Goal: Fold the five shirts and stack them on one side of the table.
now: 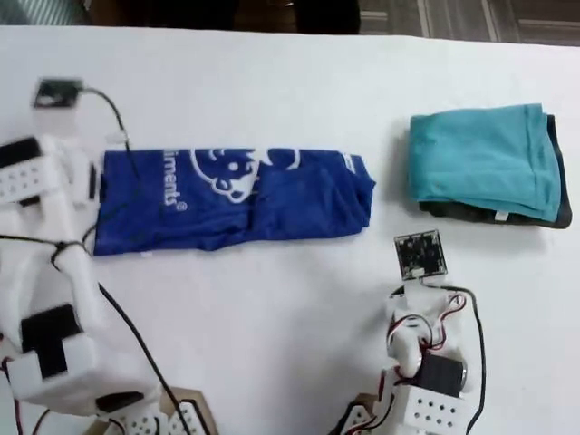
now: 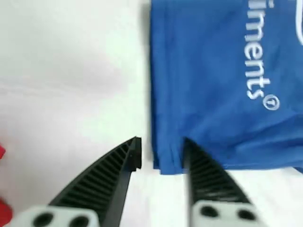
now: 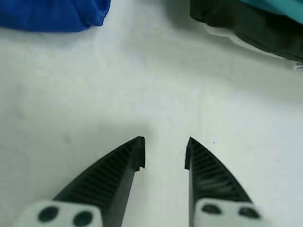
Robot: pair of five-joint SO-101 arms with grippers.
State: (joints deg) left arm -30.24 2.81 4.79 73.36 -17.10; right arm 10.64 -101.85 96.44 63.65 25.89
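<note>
Left claw [image 2: 161, 147]: spread, astride a corner edge of the folded blue shirt [image 2: 222, 85].
Right claw [image 3: 164, 146]: spread over the table [image 3: 142, 85], blue shirt well apart.

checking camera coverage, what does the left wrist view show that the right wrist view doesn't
Left wrist view, not the right: the left pincer, open at a corner of the blue shirt, and the shirt's white lettering. Right wrist view, not the left: the right pincer, open above the table, and the folded stack, teal over dark. Both: the blue shirt and the table.
</note>
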